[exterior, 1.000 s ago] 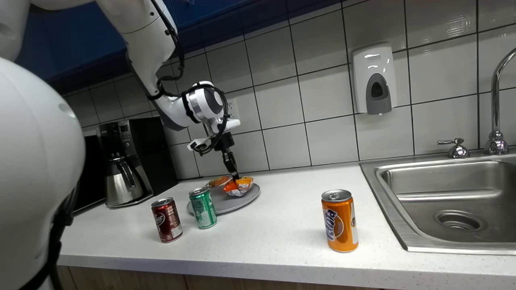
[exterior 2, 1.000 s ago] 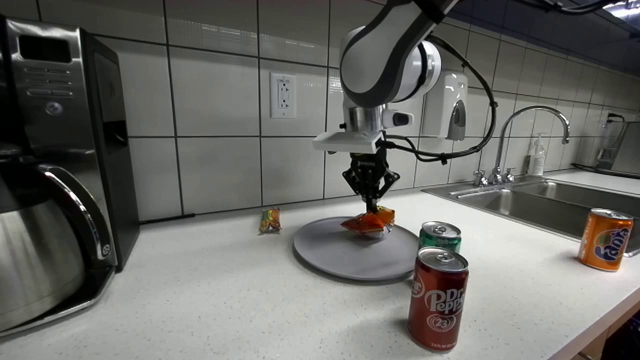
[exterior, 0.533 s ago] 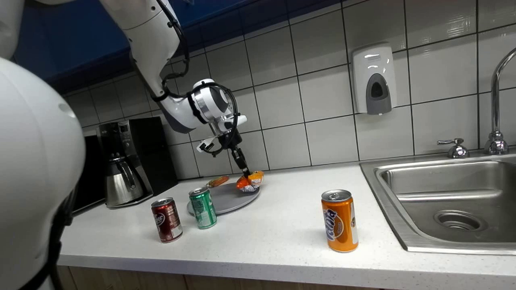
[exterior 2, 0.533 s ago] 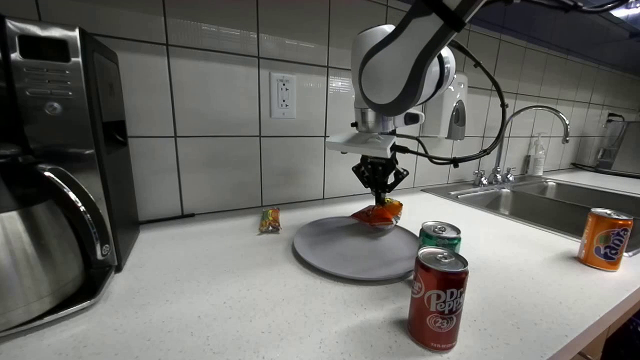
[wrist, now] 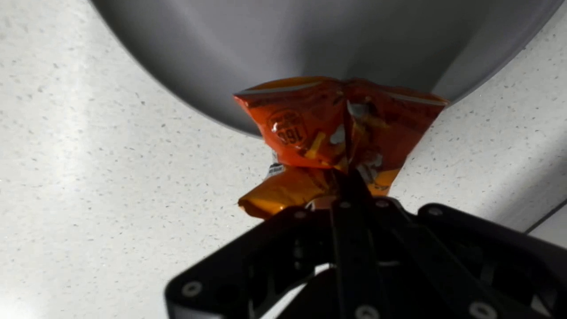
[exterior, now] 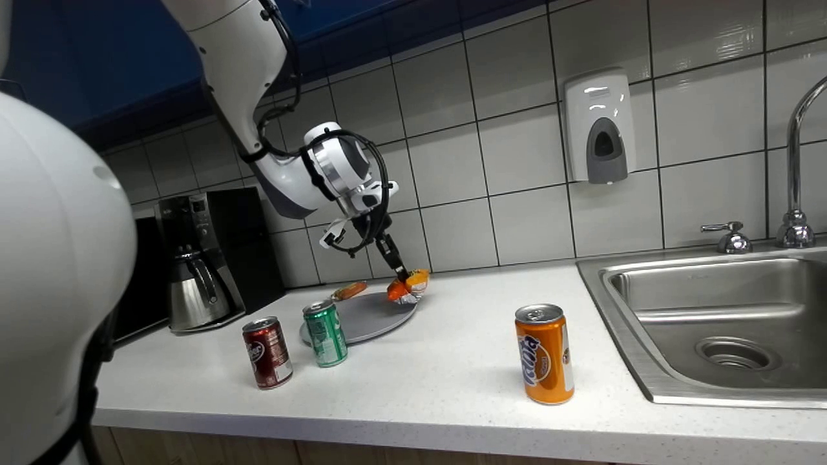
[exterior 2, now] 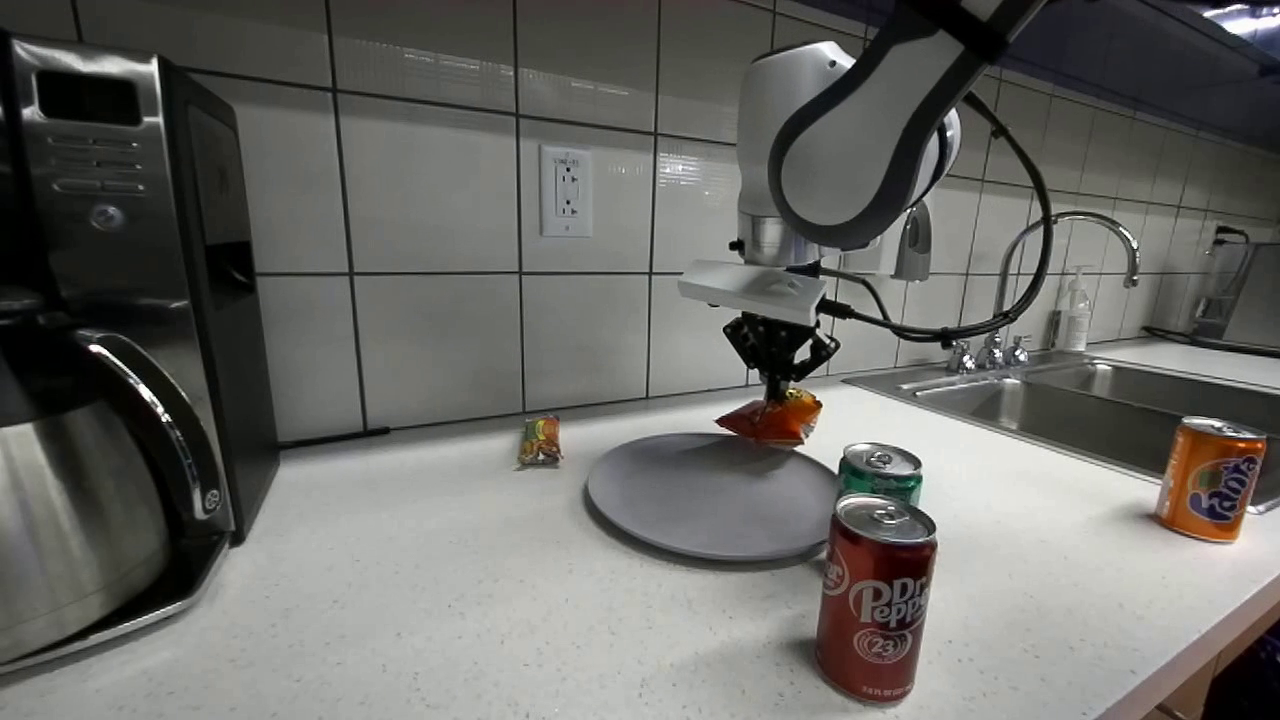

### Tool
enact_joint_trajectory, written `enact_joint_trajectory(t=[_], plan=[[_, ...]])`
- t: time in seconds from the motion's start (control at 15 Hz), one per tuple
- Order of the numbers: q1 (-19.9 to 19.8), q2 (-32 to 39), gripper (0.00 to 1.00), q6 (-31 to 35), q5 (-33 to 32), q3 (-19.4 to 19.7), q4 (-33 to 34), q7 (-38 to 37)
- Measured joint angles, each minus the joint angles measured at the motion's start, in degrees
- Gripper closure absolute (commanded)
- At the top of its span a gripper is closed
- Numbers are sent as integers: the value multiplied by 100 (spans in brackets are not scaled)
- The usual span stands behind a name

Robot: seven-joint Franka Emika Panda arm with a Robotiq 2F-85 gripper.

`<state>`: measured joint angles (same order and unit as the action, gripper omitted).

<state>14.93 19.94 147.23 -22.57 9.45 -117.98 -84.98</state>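
Above the edge of the gray plate (exterior 2: 690,500), pinching the orange snack bag (exterior 2: 772,426) in the closed jaws of the gripper (exterior 2: 775,392), carry slowly, clearing the rim.

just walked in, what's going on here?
A robot arm has its gripper shut on an orange-and-red snack bag. In the wrist view, the bag spans the edge of the gray plate, partly over it and partly over the counter; whether it touches the plate is hard to tell. A second packet lies on the counter, off the plate. A Dr Pepper can, a green can and a Fanta can stand upright.
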Motion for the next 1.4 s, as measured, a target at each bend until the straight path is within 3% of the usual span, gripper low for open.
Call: enact_joint_trajectory(t=[0.53,1.4], plan=[[-3,-476,100,415,-656,188,-588,-378],[-569,-1421,100,420,-682,170,-1558,-540]])
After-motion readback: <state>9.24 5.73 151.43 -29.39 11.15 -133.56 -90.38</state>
